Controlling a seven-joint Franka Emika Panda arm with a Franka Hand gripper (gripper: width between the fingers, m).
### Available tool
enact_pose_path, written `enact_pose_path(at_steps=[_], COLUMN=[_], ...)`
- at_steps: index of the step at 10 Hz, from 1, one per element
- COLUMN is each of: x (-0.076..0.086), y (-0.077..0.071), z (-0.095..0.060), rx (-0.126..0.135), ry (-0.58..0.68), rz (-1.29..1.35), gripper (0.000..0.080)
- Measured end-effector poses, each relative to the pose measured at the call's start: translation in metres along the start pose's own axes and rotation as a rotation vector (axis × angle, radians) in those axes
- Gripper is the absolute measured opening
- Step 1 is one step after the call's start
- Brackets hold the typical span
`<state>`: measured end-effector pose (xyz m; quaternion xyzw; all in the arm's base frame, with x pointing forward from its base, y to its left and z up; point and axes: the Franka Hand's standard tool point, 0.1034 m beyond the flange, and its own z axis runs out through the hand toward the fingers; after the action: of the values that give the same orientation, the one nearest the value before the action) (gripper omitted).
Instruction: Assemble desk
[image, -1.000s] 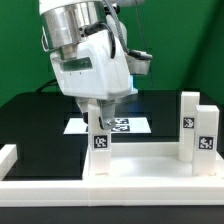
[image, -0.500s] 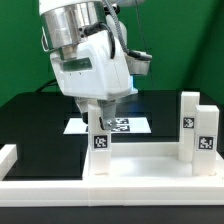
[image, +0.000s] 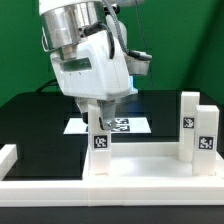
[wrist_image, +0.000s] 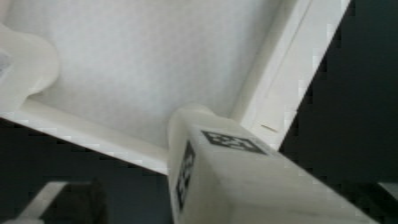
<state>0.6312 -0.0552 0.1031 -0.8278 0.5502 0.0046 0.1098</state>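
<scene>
The desk's white tabletop (image: 150, 163) lies rim up near the table's front. One tagged white leg (image: 100, 148) stands upright in its corner socket toward the exterior view's left. My gripper (image: 97, 124) hangs straight over that leg, its fingers straddling the top. In the wrist view the leg (wrist_image: 249, 175) fills the space between the fingers, and a dark gap separates it from one finger (wrist_image: 50, 202), so the jaws stand open. The tabletop's inner face (wrist_image: 160, 70) and rim (wrist_image: 294, 60) lie beyond it. Two more legs (image: 188, 122) (image: 207, 140) stand upright at the right end.
The marker board (image: 128, 125) lies flat on the black table behind the gripper. Low white border rails run along the front (image: 110, 196) and at the exterior view's left (image: 8, 154). A green wall backs the scene.
</scene>
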Motion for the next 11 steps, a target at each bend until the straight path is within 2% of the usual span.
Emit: enact_pose_path(at_steps=[1,2,3,5,8,9,10,11], x=[-0.0004,-0.0039,-0.0061,-0.0074,-0.0043,-0.002,-0.0016,-0.0033], y=[-0.0002,-0.0024,-0.0045,0.0007,0.0022,0.0018,-0.0058,-0.0073], z=[0.0,-0.0019,-0.0049,-0.0037,-0.0038,-0.0046,-0.0053,-0.0044], rx=[0.0,-0.016,-0.025,-0.064,-0.073,-0.105,-0.133,-0.128], ry=[0.0,0.011,0.016,-0.019,-0.016,-0.008,0.018,0.022], rz=[-0.004,-0.145,-0.37,-0.712,-0.893,-1.032,-1.139,-1.13], gripper=[0.0648,0.0648,0.0648,0.0648,0.0648,0.0648,0.0648,0.0648])
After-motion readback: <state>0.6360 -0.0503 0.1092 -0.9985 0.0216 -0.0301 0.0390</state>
